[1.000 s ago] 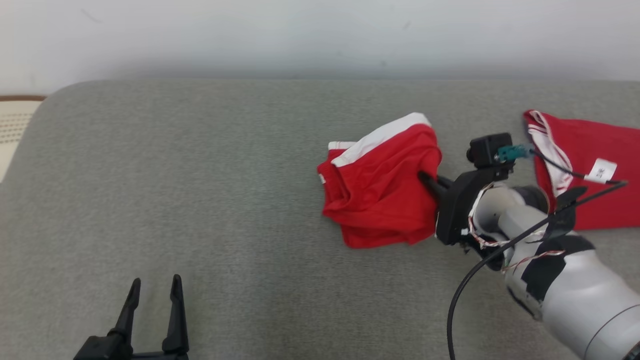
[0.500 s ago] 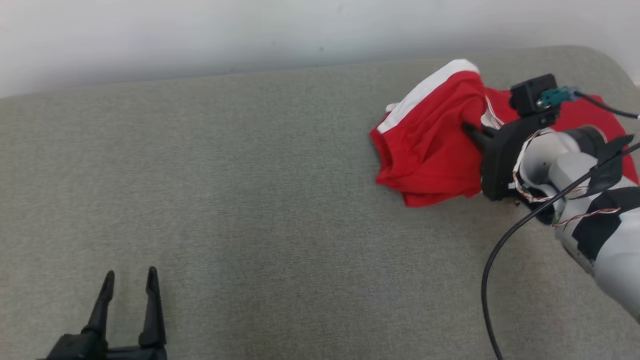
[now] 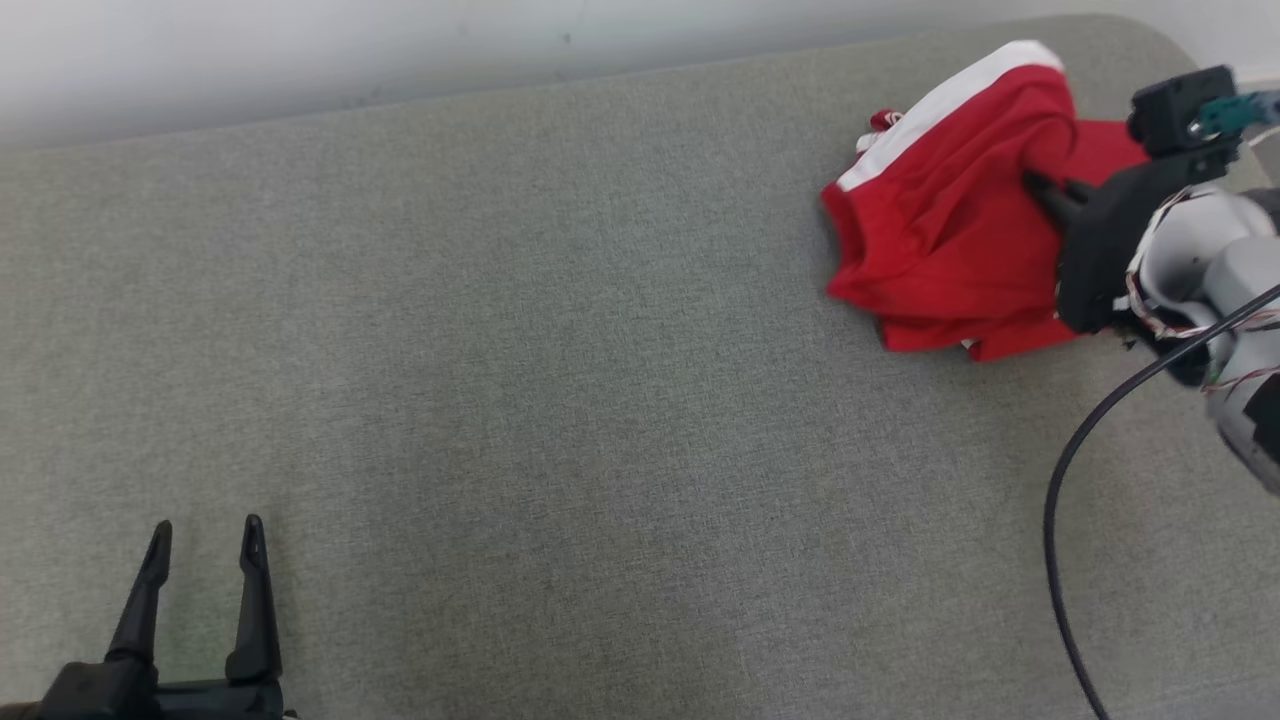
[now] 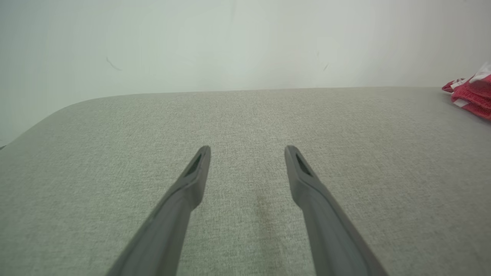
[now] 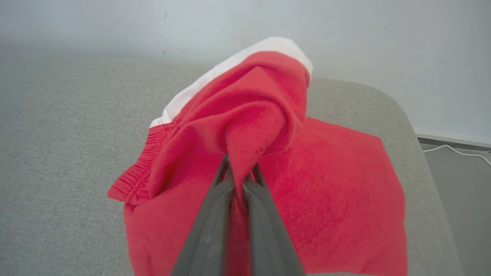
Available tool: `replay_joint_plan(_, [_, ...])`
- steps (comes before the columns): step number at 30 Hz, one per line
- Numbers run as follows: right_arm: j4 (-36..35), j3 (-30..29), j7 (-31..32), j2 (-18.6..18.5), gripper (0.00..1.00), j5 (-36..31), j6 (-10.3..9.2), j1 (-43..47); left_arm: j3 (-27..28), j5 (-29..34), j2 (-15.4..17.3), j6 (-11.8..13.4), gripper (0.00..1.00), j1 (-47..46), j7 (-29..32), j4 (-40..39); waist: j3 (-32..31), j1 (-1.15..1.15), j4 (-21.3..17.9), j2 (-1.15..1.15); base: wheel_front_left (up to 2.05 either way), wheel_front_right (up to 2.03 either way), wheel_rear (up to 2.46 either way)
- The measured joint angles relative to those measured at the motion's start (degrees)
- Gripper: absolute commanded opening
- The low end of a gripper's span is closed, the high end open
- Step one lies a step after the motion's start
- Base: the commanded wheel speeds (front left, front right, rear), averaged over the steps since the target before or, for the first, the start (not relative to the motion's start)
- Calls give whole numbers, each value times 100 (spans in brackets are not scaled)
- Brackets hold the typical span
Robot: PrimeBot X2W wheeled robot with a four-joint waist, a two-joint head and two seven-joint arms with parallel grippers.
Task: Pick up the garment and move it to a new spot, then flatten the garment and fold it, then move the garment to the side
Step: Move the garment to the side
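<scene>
The garment is red with a white band, bunched up and hanging at the far right end of the grey cushion. My right gripper is shut on a fold of it. In the right wrist view the fingers pinch the red cloth, which drapes up and over their tips. My left gripper stands open at the lower left, low over bare cushion with nothing between its fingers. From the left wrist view the garment shows at the far right edge.
A second red cloth lies flat on the cushion under and behind the held garment, also visible past the right gripper. The cushion's rounded right edge drops to a floor with a white cable. A pale wall runs behind.
The head camera has turned, shifting the whole picture. My right gripper has carried the garment rightward until it overlaps the second red cloth. The left gripper stays open.
</scene>
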Motion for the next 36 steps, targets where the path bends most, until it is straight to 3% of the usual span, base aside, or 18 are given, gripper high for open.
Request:
replay_joint_plan(17, [145,11,218,-732,0,153,1,-582,146,33,314,8,100,-7,10,-297,469,0,-134,0,0,0,0])
replay_joint_plan(36, [694,41,60,-894,0,-114,1,-743,118,32,470,67,100,-36,125,-575,804,0,-66,-1,0,0,0])
